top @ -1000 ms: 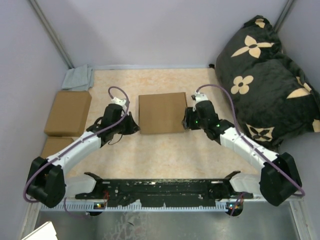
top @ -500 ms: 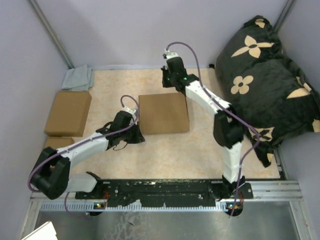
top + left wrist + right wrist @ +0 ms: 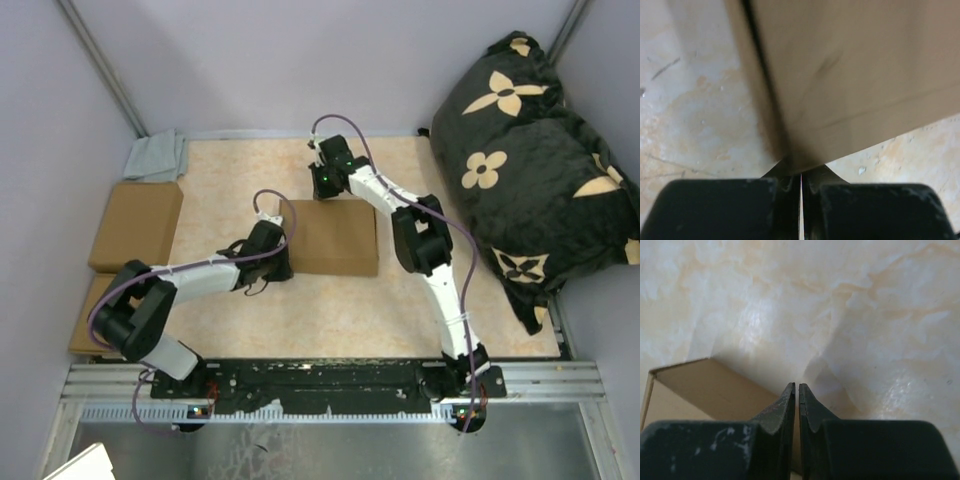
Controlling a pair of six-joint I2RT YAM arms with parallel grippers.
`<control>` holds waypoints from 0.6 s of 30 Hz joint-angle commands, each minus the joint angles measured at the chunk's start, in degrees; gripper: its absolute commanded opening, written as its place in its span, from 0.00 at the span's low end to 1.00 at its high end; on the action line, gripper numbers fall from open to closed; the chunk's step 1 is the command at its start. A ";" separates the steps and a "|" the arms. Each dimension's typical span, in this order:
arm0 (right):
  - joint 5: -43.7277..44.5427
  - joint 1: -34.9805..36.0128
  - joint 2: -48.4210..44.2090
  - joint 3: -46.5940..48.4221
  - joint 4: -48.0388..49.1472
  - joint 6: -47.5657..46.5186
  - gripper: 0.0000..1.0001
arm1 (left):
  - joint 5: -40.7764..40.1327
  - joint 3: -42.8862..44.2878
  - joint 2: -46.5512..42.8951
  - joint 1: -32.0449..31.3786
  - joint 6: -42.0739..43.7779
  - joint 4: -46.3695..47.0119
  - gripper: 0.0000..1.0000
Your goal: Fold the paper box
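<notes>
The paper box (image 3: 335, 240) lies closed and flat in the middle of the table, plain brown cardboard. My left gripper (image 3: 281, 264) is shut, its tips against the box's near left corner. The left wrist view has that corner (image 3: 850, 75) right above the closed left gripper (image 3: 801, 172). My right gripper (image 3: 324, 186) hangs over the box's far left corner, shut with nothing between its fingers. From the right wrist, the right gripper (image 3: 796, 388) points at the table just past the box's far edge (image 3: 700, 385).
Two smaller closed brown boxes (image 3: 137, 225) (image 3: 98, 298) lie along the left wall, with a grey cloth (image 3: 157, 156) behind them. A black pillow with a tan flower pattern (image 3: 540, 150) fills the right side. A black rail (image 3: 330, 380) runs along the near edge.
The right arm swung from the box's right side over to its far left corner, and its jaws closed. The left gripper slid to the near left corner. The box shifted slightly nearer and right.
</notes>
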 commanded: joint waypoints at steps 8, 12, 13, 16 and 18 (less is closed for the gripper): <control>-11.75 9.52 -18.25 -31.35 8.75 -0.81 0.14 | -15.96 4.65 9.34 -3.13 -7.82 9.66 0.00; -5.09 9.15 -17.16 -27.47 4.61 -0.61 0.14 | -15.88 1.78 4.82 -5.41 -8.97 7.72 0.02; -3.89 8.78 -17.21 -26.51 4.16 -0.21 0.14 | -14.75 0.89 3.19 -5.70 -8.98 6.96 0.04; -2.70 7.26 -18.55 -25.28 4.49 1.47 0.13 | -11.33 -1.50 -2.26 -6.34 -9.11 3.81 0.07; -1.94 6.08 -20.19 -25.13 5.29 2.30 0.13 | -8.54 -3.18 -6.50 -7.19 -8.22 2.43 0.10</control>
